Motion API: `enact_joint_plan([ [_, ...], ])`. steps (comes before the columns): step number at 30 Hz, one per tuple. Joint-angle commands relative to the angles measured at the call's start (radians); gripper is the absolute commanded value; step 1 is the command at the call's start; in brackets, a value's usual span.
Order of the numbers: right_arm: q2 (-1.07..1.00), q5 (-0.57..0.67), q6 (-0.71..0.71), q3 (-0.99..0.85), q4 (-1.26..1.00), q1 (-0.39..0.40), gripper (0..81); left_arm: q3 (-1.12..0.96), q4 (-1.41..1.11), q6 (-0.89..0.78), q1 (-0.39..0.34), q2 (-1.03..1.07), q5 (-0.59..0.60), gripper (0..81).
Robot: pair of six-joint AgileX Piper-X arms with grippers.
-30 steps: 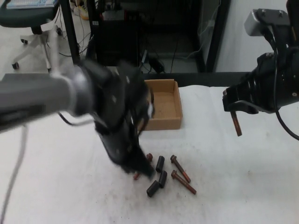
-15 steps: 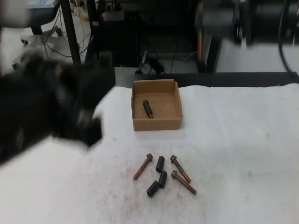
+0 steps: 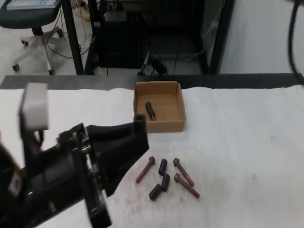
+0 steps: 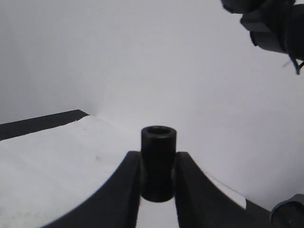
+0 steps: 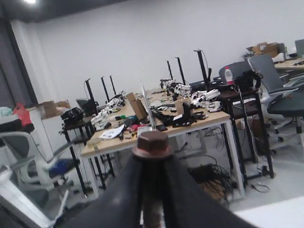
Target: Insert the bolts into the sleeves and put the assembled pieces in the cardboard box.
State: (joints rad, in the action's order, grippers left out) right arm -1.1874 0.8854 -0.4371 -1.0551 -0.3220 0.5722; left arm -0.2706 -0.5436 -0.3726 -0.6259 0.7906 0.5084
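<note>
While each pincer grips one part, one assembled piece (image 3: 150,110) lies in the box (image 3: 159,126).
The left pincer (image 4: 158,156) is clenched on an upright sleeve (image 4: 158,164); the right pincer (image 5: 152,164) grasps a bolt (image 5: 152,141) below its head. Three loose bolts (image 3: 183,171) and three loose sleeves (image 3: 162,166) lie on the desk (image 3: 237,142) near the box. Judged progress: about a quarter done, with the held pair unmated and three pairs untouched.
</note>
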Motion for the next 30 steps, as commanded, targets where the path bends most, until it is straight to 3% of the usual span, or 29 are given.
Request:
enact_joint_plan([
  [1,0.010,-0.043,0.152,-0.005,0.154,0.027,0.8,-0.039,-0.153,0.025,0.019,0.088,0.010,0.0],
  [7,0.010,-0.227,0.283,-0.005,0.273,0.035,0.8,-0.098,-0.209,0.025,0.056,0.157,0.010,0.0],
  [15,0.010,-0.269,0.283,-0.005,0.266,0.058,0.8,-0.108,-0.207,0.044,0.079,0.157,0.004,0.0],
  [19,0.010,-0.332,0.361,-0.005,0.266,0.114,0.8,-0.108,-0.170,0.198,0.079,0.157,0.002,0.0],
  [23,0.010,-0.417,0.484,-0.005,0.266,0.181,0.8,-0.108,-0.114,0.504,0.079,0.157,-0.074,0.0],
  [30,0.007,-0.480,0.494,-0.005,0.266,0.204,0.8,-0.108,-0.122,0.523,0.079,0.157,-0.134,0.0],
])
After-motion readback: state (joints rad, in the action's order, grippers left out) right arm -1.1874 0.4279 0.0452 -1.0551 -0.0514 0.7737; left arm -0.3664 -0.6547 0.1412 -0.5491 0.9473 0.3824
